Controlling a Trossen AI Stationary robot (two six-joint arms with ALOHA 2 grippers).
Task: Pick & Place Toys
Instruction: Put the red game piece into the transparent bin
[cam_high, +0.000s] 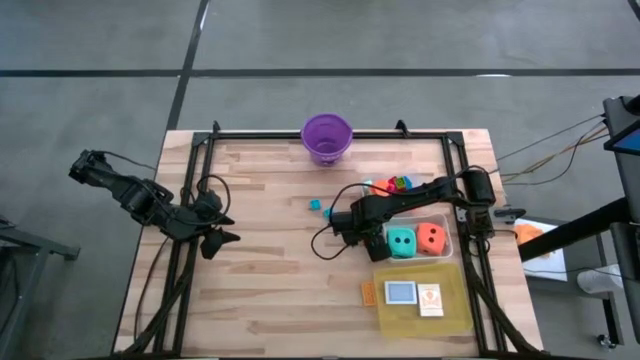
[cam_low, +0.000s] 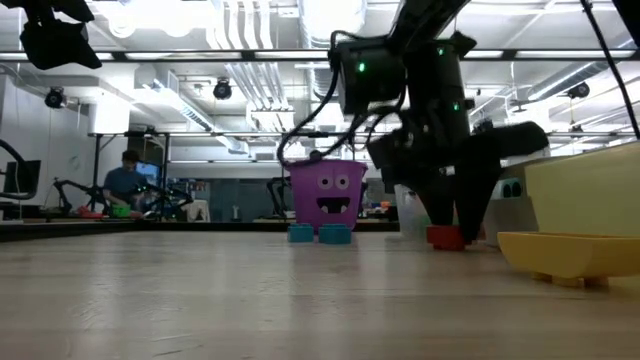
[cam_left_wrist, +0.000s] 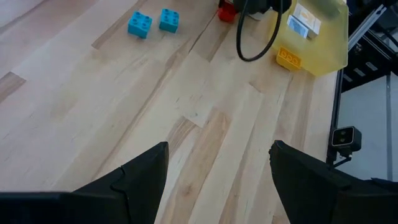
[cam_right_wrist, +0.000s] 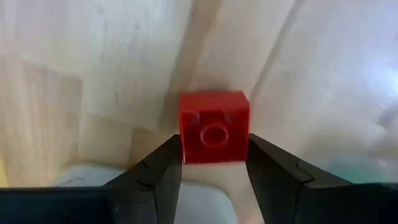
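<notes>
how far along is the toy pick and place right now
Partly done: the teal die and orange die sit in the clear tub, and two cards lie on the yellow tray. In hand: the right gripper has its fingers on either side of a red block. Left: two blue blocks on the table. The left gripper waits open.

Bare tabletop (cam_high: 260, 290) is lying open across the left half; the clear tub (cam_high: 448, 243) and yellow tray (cam_high: 455, 310) are crowding the right, seemingly leaving little passage.
</notes>
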